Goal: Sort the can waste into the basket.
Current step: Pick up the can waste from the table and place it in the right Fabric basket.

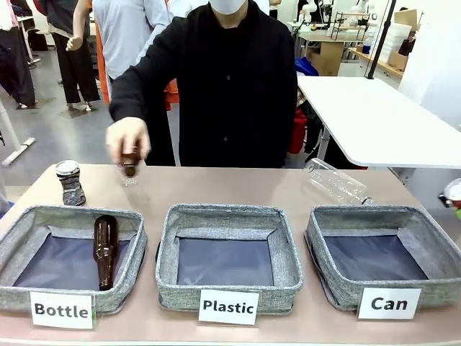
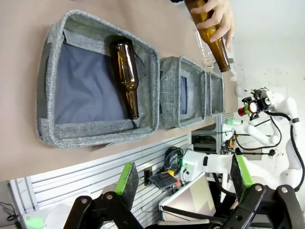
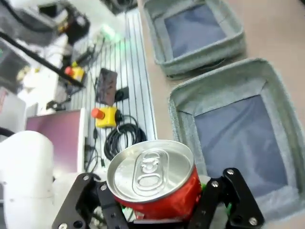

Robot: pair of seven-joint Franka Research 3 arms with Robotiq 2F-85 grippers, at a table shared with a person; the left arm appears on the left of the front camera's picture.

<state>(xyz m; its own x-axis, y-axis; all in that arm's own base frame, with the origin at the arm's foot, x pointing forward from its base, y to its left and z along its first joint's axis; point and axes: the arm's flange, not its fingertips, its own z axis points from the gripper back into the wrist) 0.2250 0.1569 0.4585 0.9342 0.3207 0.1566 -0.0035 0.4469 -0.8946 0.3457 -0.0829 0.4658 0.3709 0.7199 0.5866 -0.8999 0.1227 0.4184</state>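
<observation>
My right gripper (image 3: 157,196) is shut on the shiny red can (image 3: 152,183), gripping its sides with the silver top facing the camera. It hangs off the table's right edge, beside the grey "Can" basket (image 3: 271,95), and peeks in at the far right of the front view (image 1: 451,198). That basket (image 1: 324,238) holds nothing. The dark crushed can (image 1: 70,182) stands upright at the table's far left, behind the "Bottle" basket (image 1: 18,238). My left gripper (image 2: 183,177) is open and holds nothing, off the table's near side by the "Bottle" basket (image 2: 47,86).
A person's hand (image 1: 127,140) holds a brown bottle (image 1: 130,167) above the table near the dark can. Another brown bottle (image 1: 105,250) lies in the "Bottle" basket. A clear plastic bottle (image 1: 335,182) lies behind the "Can" basket. The "Plastic" basket (image 1: 169,245) sits in the middle.
</observation>
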